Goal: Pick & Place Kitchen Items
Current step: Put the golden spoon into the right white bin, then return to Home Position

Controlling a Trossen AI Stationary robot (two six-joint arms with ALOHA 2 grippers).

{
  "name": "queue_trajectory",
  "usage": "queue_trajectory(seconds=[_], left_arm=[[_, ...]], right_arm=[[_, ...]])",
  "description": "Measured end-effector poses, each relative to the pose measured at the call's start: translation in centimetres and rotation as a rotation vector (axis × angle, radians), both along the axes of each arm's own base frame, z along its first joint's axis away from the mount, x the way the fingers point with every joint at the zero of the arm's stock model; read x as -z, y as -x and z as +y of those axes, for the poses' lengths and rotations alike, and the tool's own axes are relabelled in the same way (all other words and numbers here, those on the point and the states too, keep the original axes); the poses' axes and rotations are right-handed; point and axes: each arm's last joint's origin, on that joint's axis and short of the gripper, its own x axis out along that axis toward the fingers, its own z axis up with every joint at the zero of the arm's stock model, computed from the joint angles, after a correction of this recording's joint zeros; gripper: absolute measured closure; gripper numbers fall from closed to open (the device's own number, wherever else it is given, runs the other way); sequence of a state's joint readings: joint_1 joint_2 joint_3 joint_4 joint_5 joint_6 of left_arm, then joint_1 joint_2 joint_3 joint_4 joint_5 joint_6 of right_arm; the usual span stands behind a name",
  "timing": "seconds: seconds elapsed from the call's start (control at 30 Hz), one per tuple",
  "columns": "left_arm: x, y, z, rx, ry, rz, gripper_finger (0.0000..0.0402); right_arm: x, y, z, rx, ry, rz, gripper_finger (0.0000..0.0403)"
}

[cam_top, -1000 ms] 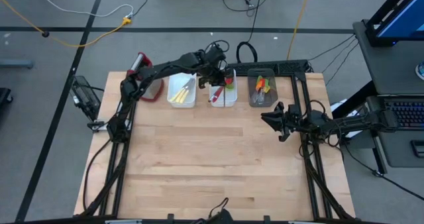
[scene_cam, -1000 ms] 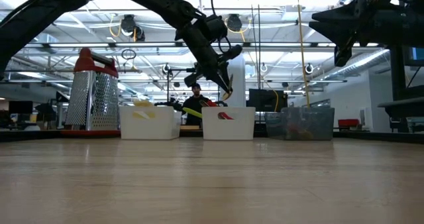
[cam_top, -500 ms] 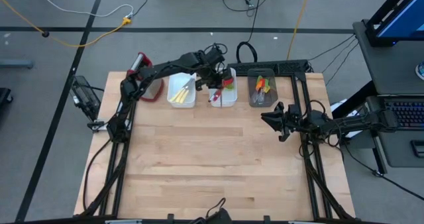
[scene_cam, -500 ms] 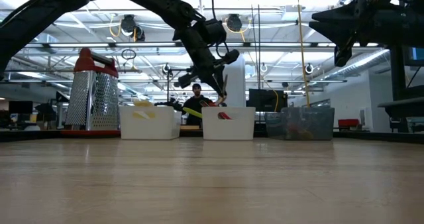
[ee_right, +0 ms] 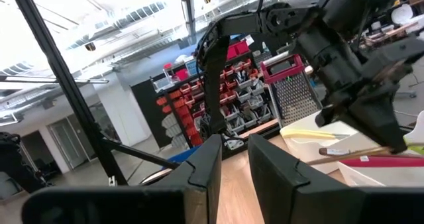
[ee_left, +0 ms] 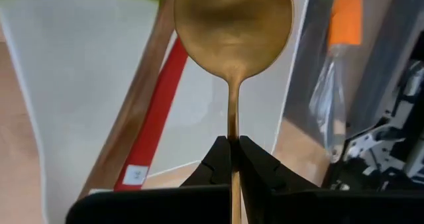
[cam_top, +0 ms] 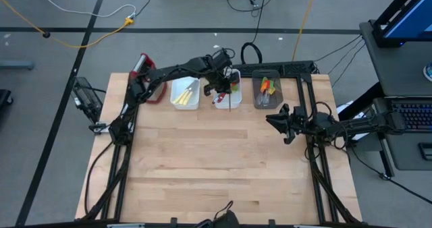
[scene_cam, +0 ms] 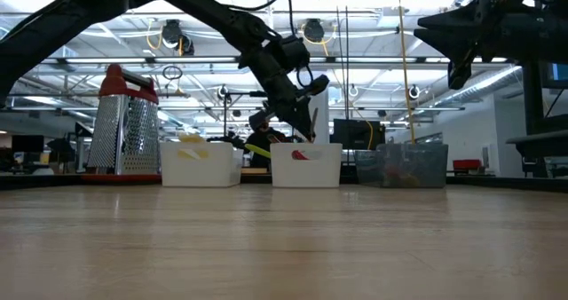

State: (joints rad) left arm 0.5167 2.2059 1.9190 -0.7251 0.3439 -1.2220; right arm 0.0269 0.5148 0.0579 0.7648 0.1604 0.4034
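High view, for your orientation: the wooden tabletop (cam_top: pixel 216 167) carries, along its far edge, a steel box grater (cam_top: pixel 146 79), a white bin (cam_top: pixel 184 93) holding yellow utensils, a second white bin (cam_top: pixel 227 96), and a grey bin (cam_top: pixel 267 92) with orange and green items. Your left arm reaches over the second white bin; its left pincer (ee_left: pixel 233 159) is clenched on the thin handle of a gold-coloured metal spoon (ee_left: pixel 232 32), whose bowl points into that bin. The low view shows the spoon hanging above the rim, not yet resting inside. A red-handled utensil (ee_left: pixel 154 114) and a lime-green one (cam_top: pixel 234 86) already lie in that bin. Your right arm waits over the tabletop's right edge, near the grey bin; the right pincer (ee_right: pixel 233 159) has its fingers slightly parted with nothing between them. The step in hand appears to be placement: next, lower the spoon clear of the rim and release.
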Motion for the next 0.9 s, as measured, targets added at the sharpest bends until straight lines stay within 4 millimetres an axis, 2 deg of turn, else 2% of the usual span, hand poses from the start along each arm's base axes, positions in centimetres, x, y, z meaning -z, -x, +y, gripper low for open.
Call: queue_trajectory(seconds=[0.27,0.77,0.9], left_arm=[[-0.6,-0.5,0.9,-0.013,-0.058,-0.093,0.0390],[-0.4,0.1,1.2,-0.016,-0.043,-0.055,0.0283],[-0.6,-0.2,1.4,0.039,-0.065,-0.109,0.0260]], right_arm=[[0.1,0.0,0.0,-0.004,-0.002,0.006,0.0335],[0.1,0.0,0.0,-0.005,-0.002,0.006,0.0334],[0.1,0.0,0.0,-0.005,-0.002,0.007,0.0334]])
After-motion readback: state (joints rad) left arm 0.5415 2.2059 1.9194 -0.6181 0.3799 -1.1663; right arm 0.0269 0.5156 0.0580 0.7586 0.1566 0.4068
